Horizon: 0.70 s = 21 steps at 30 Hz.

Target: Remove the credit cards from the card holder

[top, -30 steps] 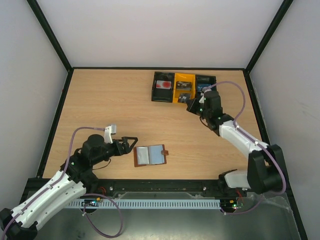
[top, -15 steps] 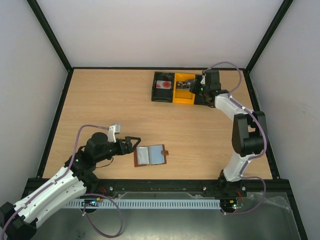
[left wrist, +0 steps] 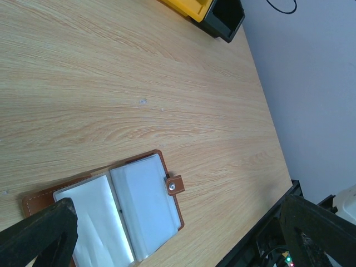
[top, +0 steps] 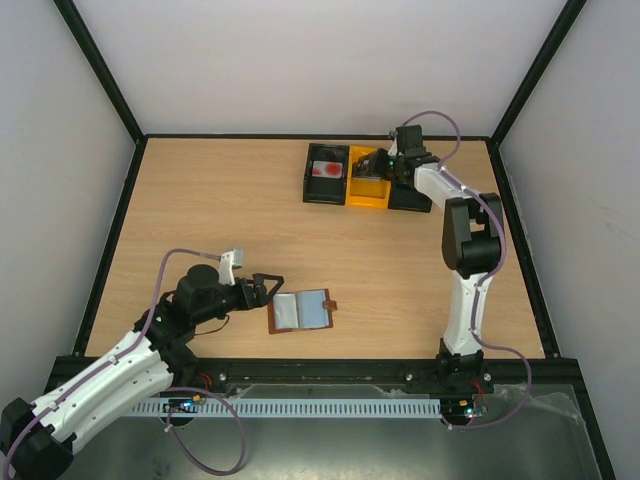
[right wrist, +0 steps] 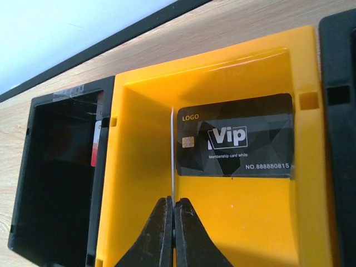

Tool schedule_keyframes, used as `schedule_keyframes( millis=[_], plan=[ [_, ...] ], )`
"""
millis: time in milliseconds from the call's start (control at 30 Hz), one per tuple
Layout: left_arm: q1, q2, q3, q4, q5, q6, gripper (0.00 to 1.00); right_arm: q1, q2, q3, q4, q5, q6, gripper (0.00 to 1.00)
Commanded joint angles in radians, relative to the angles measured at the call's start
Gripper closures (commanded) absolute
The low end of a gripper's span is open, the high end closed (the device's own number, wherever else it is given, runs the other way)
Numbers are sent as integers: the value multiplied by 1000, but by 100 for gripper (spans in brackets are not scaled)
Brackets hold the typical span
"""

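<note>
The brown leather card holder (top: 302, 311) lies open on the table, its pale clear sleeves up and its snap tab (left wrist: 174, 185) to the right. My left gripper (top: 264, 288) hovers just left of it, open and empty; in the left wrist view the card holder (left wrist: 128, 214) sits between the wide fingers (left wrist: 41, 233). My right gripper (right wrist: 173, 201) is over the tray's yellow compartment (right wrist: 139, 222), shut on a thin credit card (right wrist: 173, 150) seen edge-on. A black VIP card (right wrist: 234, 137) lies flat in that compartment. A red-and-white card (top: 326, 169) rests in the left black compartment.
The black-and-yellow three-compartment tray (top: 406, 199) stands at the back of the table, right of centre. Black frame rails run along the table's edges (top: 300, 368). White walls enclose the sides and back.
My right arm swung from in front of the tray to above the yellow compartment, carrying the card. The left arm crept slightly toward the card holder, its jaws staying open.
</note>
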Motion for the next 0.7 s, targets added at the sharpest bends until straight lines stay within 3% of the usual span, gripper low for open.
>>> schedule_keyframes(
  millis=[0, 667],
  plan=[
    [5, 6, 40, 6, -9, 22, 0, -4, 47, 83, -63, -22, -13, 98],
    [6, -11, 31, -27, -16, -4, 0, -6, 165, 234, -154, 91, -36, 91]
  ],
)
